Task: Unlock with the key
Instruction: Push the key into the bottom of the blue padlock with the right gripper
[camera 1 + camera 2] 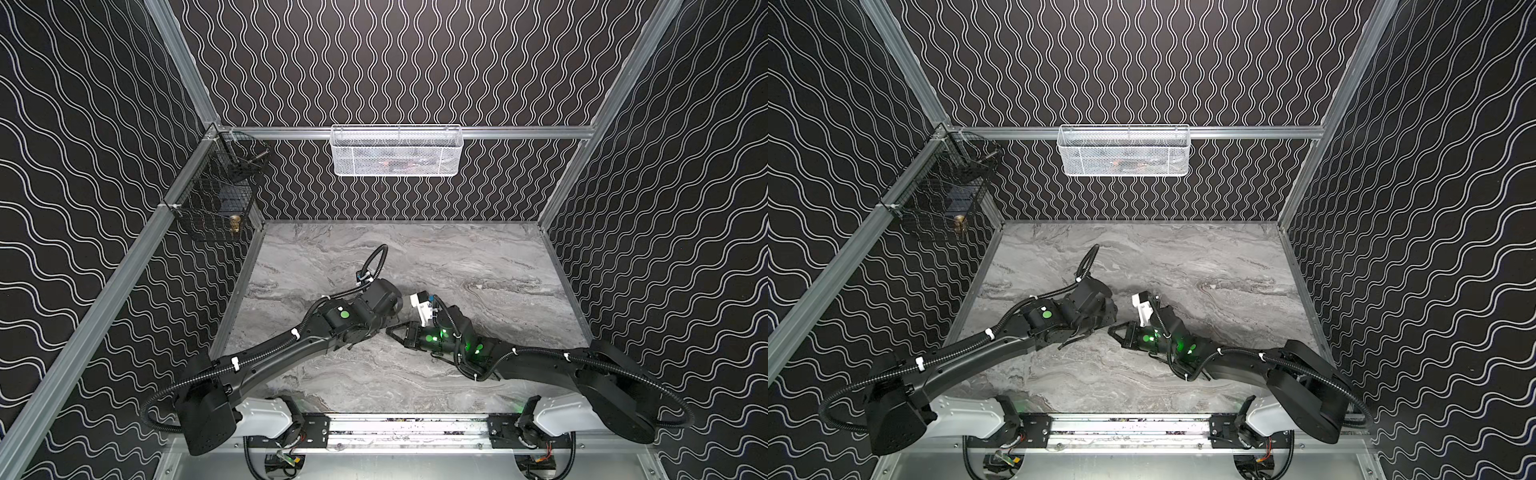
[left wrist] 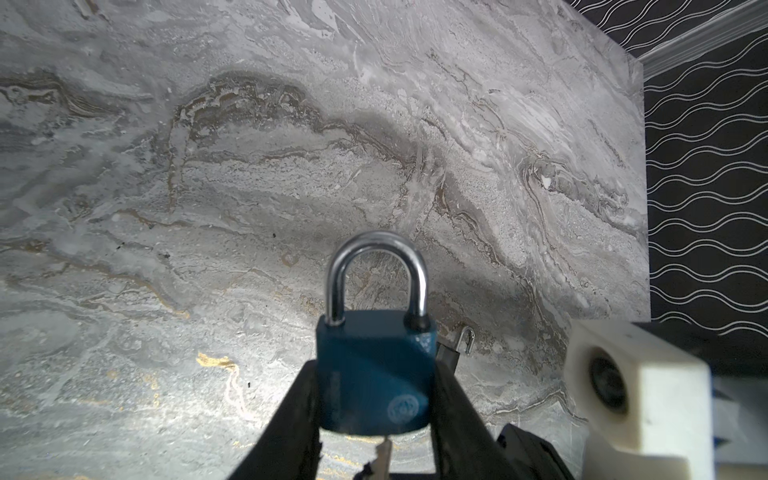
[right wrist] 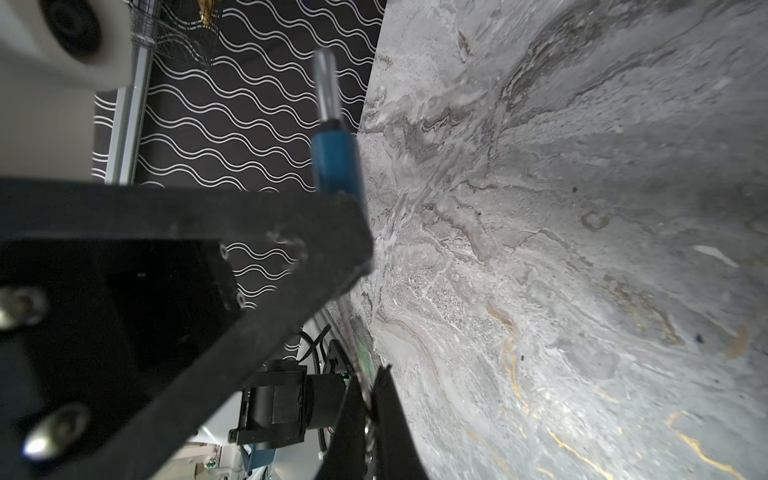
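1. left gripper (image 2: 376, 368): both fingers (image 2: 299, 415) clamped on the side faces of the blue padlock (image 2: 370, 374). the body sits square between them.
2. padlock location: in the left gripper, over the middle of the grey marble table (image 1: 478, 257), where the two arms meet in both top views. the lock itself is too hidden to make out from above.
3. shackle (image 2: 376, 257): silver, both legs down in the body, so not popped.
4. right gripper (image 3: 370, 390): fingers clenched tight on the key (image 3: 353, 345), pinching the head end. the blade runs from the tips toward the bottom end of the padlock.
5. left wrist view: the key blade meets the underside of the body at centre. cannot tell how deep it is in.
6. right wrist view: padlock edge-on, shackle pointing away from the right gripper. a left finger blocks the keyhole end.
7. rest: white mesh basket (image 1: 397, 151) on the back rail, black wire basket (image 1: 216, 195) in the rear left corner. both are well apart from the grippers.
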Robot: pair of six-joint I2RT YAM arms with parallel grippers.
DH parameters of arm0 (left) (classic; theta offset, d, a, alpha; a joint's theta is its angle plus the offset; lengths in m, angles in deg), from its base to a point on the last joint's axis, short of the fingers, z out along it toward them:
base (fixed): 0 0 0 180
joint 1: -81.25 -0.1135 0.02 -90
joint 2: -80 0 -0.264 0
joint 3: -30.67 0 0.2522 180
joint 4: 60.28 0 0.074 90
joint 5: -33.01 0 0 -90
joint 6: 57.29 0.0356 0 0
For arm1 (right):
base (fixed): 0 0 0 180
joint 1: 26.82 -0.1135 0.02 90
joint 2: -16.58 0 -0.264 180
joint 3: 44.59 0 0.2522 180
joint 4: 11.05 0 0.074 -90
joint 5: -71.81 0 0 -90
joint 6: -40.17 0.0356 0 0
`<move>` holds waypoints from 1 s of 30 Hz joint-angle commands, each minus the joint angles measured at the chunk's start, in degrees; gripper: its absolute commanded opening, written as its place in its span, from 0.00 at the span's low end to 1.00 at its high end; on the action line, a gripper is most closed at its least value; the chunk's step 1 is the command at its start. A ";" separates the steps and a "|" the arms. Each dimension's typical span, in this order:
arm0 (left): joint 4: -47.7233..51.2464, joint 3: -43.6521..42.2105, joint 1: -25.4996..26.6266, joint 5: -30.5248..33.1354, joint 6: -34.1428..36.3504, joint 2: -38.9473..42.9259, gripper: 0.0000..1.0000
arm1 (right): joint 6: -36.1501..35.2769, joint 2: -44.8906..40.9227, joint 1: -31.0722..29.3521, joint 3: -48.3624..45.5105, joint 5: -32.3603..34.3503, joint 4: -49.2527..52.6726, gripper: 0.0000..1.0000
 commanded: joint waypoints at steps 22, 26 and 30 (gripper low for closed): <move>-1.36 0.52 0.59 1.37 0.73 0.39 0.00 | -3.13 -1.28 0.82 1.91 1.86 3.35 0.00; -2.19 0.54 0.60 1.29 0.85 0.39 0.00 | -4.76 -1.77 0.17 2.83 1.19 6.14 0.00; -2.20 1.06 0.64 1.64 1.08 0.27 0.00 | -4.58 -2.36 0.07 0.96 1.47 5.16 0.00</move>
